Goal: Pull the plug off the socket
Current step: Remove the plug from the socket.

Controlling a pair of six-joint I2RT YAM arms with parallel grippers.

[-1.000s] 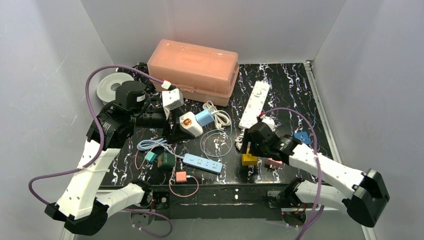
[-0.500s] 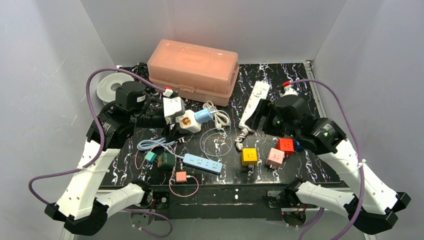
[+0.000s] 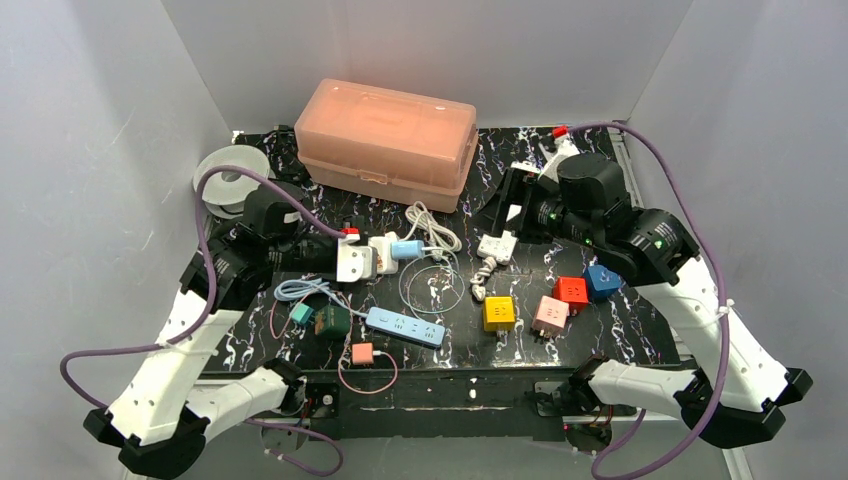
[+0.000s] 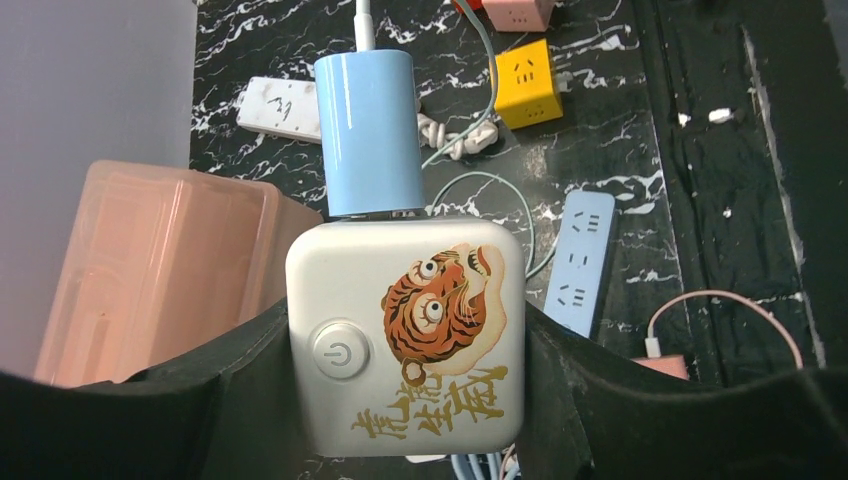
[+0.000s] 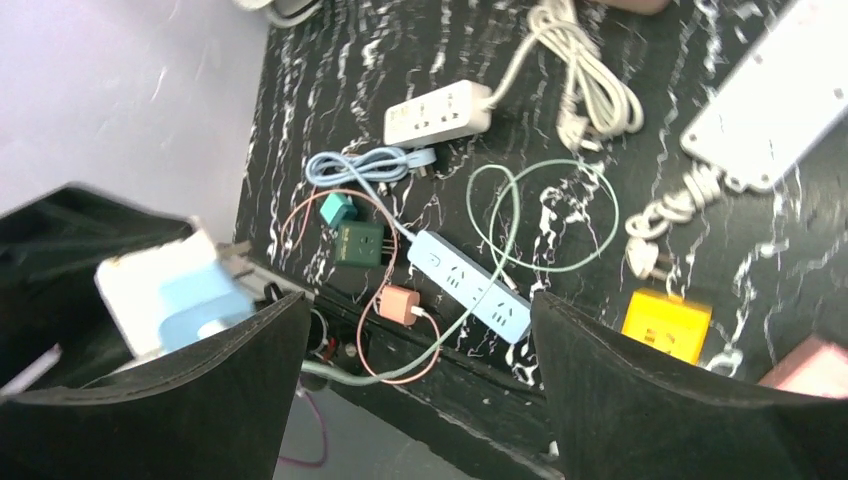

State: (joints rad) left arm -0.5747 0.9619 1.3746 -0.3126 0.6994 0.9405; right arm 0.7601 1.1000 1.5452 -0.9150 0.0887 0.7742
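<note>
Clamps the white socket (image 4: 405,300) with the tiger print in the left pincer (image 4: 405,360), with both black fingers (image 4: 235,385) pressed flat against opposite sides. Holds it raised over the desk (image 3: 470,350), left of centre and just near of the pink box (image 3: 390,140). Carries the light blue plug (image 4: 369,135) fully seated in one face of the socket, on the side pointing right toward the other arm, with a white cable (image 4: 364,18) running out of the plug's free end. Hangs the right pincer (image 5: 415,300) wide open over the far right part of the desk, with nothing between the two fingers, well apart from the plug. Looks down from there on a white power strip (image 3: 497,245) partly hidden beneath it. Shows, on the near right of the desk, a yellow cube (image 3: 499,312), a pink cube (image 3: 550,313), a red cube (image 3: 572,291) and a blue cube (image 3: 602,279) close together. Shows, nearer the middle, a light blue power strip (image 3: 405,326) with a green cube (image 3: 331,320) just to its left.
</note>
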